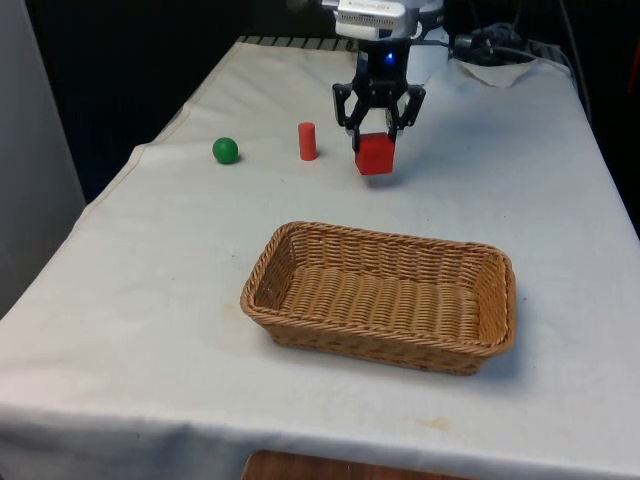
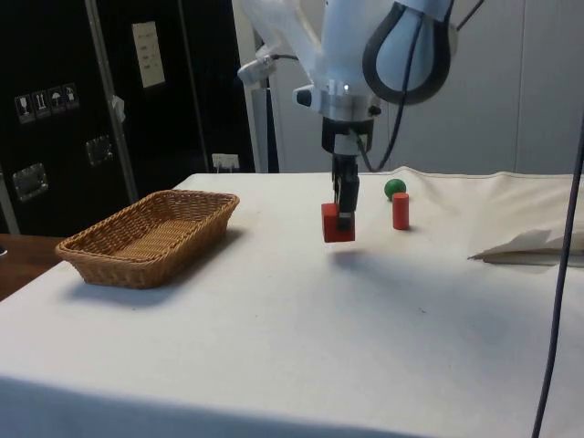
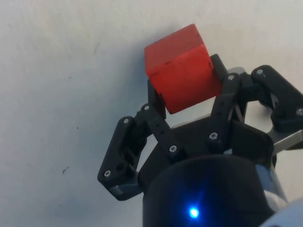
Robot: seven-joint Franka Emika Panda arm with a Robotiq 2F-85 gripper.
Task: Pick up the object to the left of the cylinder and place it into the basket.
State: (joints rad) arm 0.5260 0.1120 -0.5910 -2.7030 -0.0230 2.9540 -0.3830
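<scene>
Right now the gripper (image 1: 377,130) is clamped on a red cube (image 1: 375,154) and holds it lifted clear of the tabletop (image 1: 150,300), a shadow showing beneath it in the side view. The cube hangs just beside the red cylinder (image 1: 307,141), on the cylinder's right in the front view, with a green ball (image 1: 226,150) on the cylinder's other side. The wicker basket (image 1: 262,278) sits nearer the camera than the cylinder, well apart from it. The risk, as I judge it: the cube looks gripped around its middle but turned askew in the wrist view, so a quick swing toward the basket could twist it loose and drop it short.
</scene>
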